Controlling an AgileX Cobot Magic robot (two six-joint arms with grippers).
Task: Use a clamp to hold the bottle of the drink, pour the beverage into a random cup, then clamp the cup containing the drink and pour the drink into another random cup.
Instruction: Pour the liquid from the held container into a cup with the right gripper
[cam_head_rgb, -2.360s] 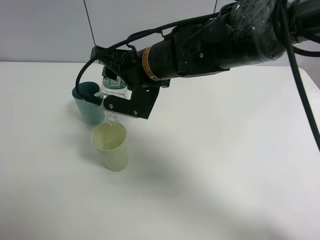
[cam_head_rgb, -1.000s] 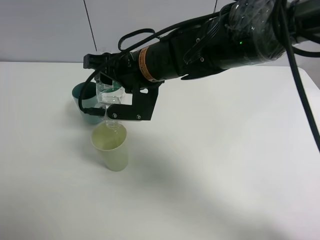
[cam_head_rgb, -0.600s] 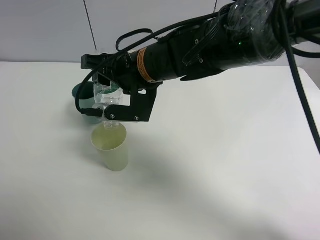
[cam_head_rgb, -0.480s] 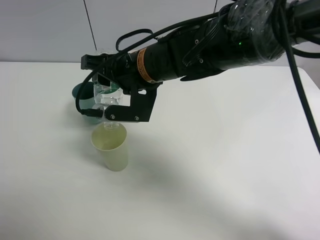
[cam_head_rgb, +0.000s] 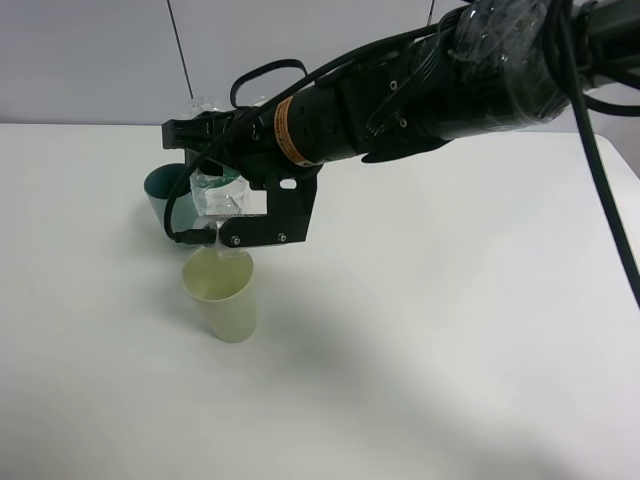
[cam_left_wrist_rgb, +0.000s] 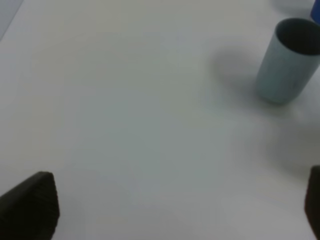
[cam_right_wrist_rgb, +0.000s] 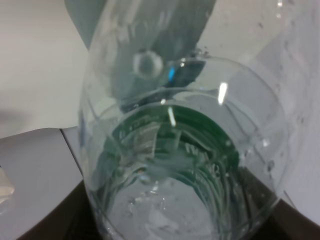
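Tipping the bottle (cam_head_rgb: 216, 193) neck-down, the right pincer (cam_head_rgb: 240, 212) reaches across from the right side of the exterior view and holds it directly over the pale yellow-green tumbler (cam_head_rgb: 222, 295). The bottle's mouth sits just above the tumbler's rim, near the far edge of the opening. That placement suits the pour, since whatever leaves the neck falls inside the cup and not onto the tabletop (cam_head_rgb: 430, 330).

The right pincer is clamped on the bottle's body, with its plates to either side of the green label. The grip is around the middle, so the neck is left free to point down. In the right wrist view the bottle (cam_right_wrist_rgb: 185, 165) fills the picture, seen from its base end, with the label showing through the clear plastic and droplets on the wall. The beverage itself is colourless, and I cannot tell how much is left in the bottle or how much has reached the tumbler.

The teal tumbler (cam_head_rgb: 158, 188) stands upright on the tabletop just behind the yellow-green one and partly behind the arm, apart from the pour. It looks set aside for the second transfer.

The left pincer (cam_left_wrist_rgb: 172, 207) is spread wide and holds nothing. Only its dark tips show at the edges of the left wrist view, with what looks to be the teal tumbler (cam_left_wrist_rgb: 287, 65) well ahead of it. My judgement is that the first pour is the step in hand and the cup-to-cup pour is not yet begun.
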